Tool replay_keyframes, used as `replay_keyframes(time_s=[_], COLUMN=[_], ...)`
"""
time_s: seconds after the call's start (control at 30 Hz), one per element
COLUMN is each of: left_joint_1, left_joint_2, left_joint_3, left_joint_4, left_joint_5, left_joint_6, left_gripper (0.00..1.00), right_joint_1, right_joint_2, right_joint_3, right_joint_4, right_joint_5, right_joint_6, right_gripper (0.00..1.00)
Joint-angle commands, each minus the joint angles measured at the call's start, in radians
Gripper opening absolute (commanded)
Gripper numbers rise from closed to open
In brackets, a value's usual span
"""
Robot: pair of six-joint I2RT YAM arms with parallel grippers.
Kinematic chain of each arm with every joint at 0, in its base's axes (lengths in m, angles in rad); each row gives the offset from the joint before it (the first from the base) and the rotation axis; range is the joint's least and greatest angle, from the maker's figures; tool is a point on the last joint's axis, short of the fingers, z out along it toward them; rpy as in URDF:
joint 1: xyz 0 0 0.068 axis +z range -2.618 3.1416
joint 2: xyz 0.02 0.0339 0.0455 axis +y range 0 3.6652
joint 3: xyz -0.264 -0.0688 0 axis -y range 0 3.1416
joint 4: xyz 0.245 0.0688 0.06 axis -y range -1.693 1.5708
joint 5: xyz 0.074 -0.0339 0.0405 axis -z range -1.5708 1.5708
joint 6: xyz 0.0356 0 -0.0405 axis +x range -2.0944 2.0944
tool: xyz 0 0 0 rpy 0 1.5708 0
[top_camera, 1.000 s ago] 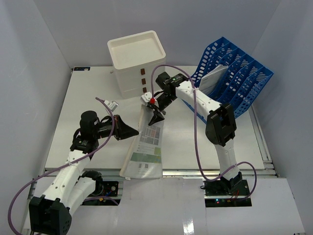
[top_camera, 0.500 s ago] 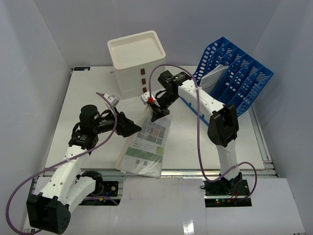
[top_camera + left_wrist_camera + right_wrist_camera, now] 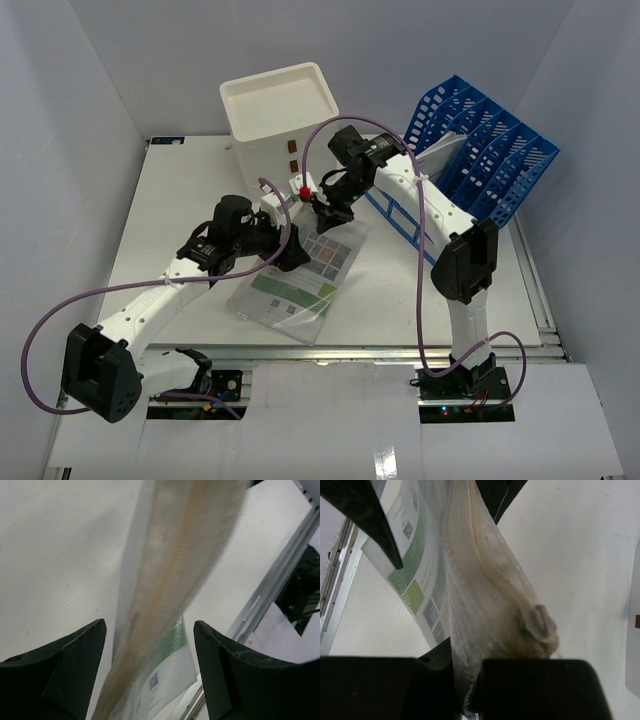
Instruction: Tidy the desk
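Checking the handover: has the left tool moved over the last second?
Yes. The left tool has swung right across the desk toward the white drawer box, straddling the pouch.

Print on the bagged sheet [image 3: 298, 285] is unreadable.

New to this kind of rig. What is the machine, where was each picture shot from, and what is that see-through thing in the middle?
The machine is a left arm and a right arm bolted at the near edge of a white desk. The wide picture looks down from behind them; the other two come from a camera on each wrist, with that arm's own fingers at the bottom. At the back stand a white drawer box and a blue file rack. The see-through thing is a clear zip pouch with printed sheets inside. The right end effector is shut on its zipper end; the left end effector is open, straddling the zipper edge.
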Motion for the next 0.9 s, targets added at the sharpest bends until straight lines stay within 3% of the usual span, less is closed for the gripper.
replay_keyframes(time_s=[0.0, 0.03, 0.13, 0.2, 0.37, 0.47, 0.57, 0.7, 0.77, 0.87], left_joint_1=[-0.023, -0.024, -0.027, -0.030, -0.028, -0.028, -0.029, -0.029, -0.029, -0.030], left_joint_2=[0.025, 0.029, 0.028, 0.010, -0.103, -0.190, -0.258, -0.252, -0.217, -0.135], left_joint_3=[0.049, 0.052, 0.050, 0.045, -0.012, -0.074, -0.113, -0.069, -0.016, 0.087], left_joint_4=[-0.040, -0.040, -0.027, -0.015, 0.062, 0.137, 0.212, 0.280, 0.347, 0.446], left_joint_5=[-0.074, -0.064, -0.029, -0.008, 0.039, 0.051, 0.023, -0.015, -0.028, -0.023], left_joint_6=[0.089, 0.102, 0.094, 0.089, -0.023, -0.093, -0.120, -0.101, -0.075, -0.060], left_gripper=[0.39, 0.28, 0.13, 0.01, 0.00, 0.00, 0.00, 0.00, 0.00, 0.00], right_joint_1=[0.031, 0.031, 0.034, 0.039, 0.032, -0.008, -0.081, -0.288, -0.357, -0.428], right_joint_2=[-0.094, -0.099, -0.123, -0.153, -0.248, -0.304, -0.333, -0.452, -0.536, -0.690], right_joint_3=[0.011, 0.005, -0.036, -0.084, -0.173, -0.147, -0.104, -0.103, -0.212, -0.420], right_joint_4=[-0.004, -0.003, 0.014, 0.036, 0.043, 0.045, 0.064, 0.117, 0.194, 0.345], right_joint_5=[0.003, 0.006, 0.009, 0.025, 0.151, 0.261, 0.327, 0.253, 0.224, 0.237], right_joint_6=[0.025, 0.029, 0.056, 0.075, 0.069, 0.060, 0.097, 0.175, 0.197, 0.236], right_gripper=[0.08, 0.08, 0.08, 0.14, 0.72, 0.86, 0.92, 0.95, 0.98, 0.94])
